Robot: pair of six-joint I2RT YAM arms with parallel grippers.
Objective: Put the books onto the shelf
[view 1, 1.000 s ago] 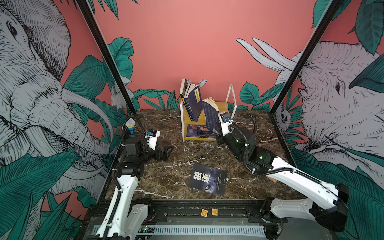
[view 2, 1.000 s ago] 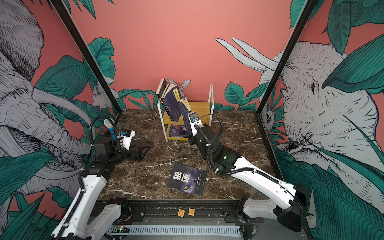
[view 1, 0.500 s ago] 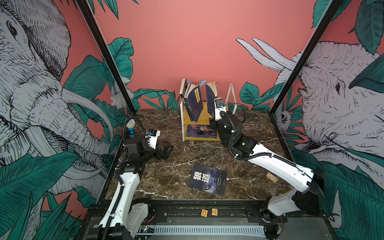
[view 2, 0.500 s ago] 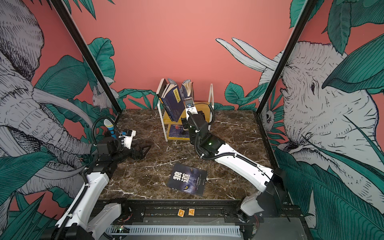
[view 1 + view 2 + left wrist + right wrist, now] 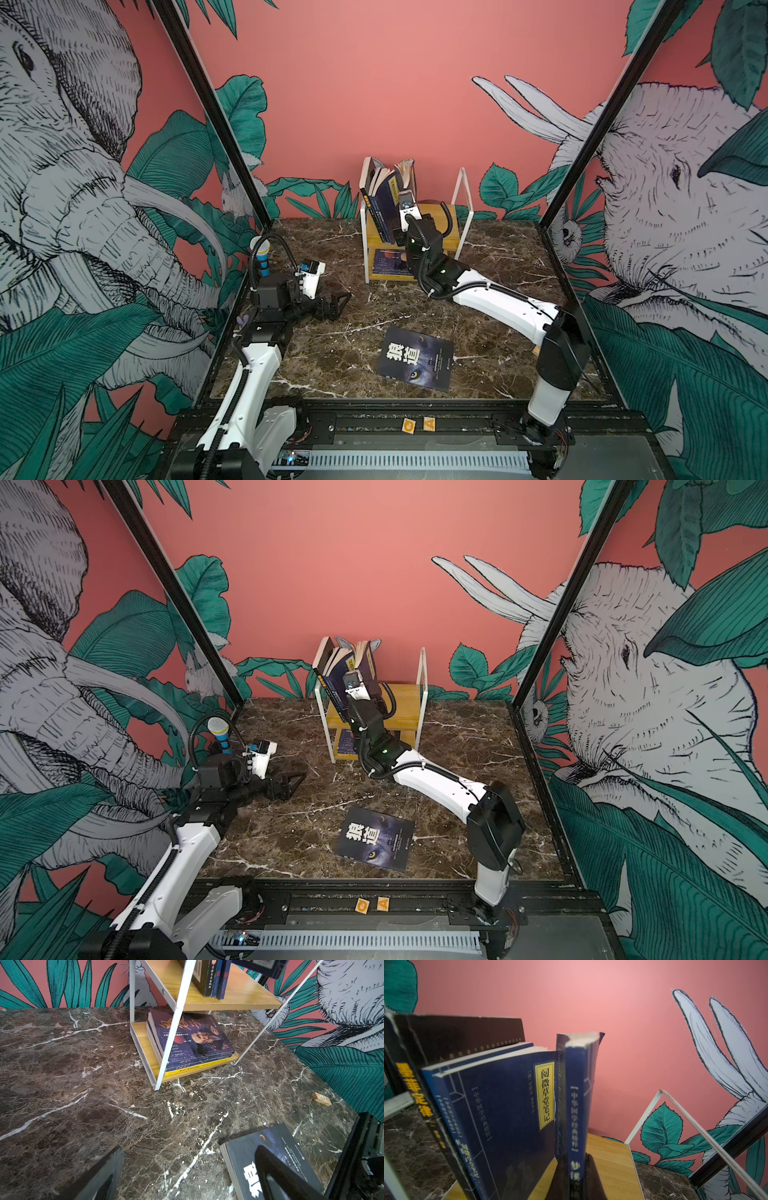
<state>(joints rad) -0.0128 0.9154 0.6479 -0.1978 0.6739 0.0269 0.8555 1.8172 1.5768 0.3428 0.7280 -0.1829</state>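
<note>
Righted navy book pinched in right hand, shelf beyond bare, left hand spread.

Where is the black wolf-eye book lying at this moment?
In both top views the black wolf-eye book lies flat on the marble table, near its front edge around the middle, in front of the shelf and apart from it.

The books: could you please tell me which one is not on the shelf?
The black wolf-eye book, lying flat on the table; the others stand or lie stacked on the shelf.
</note>
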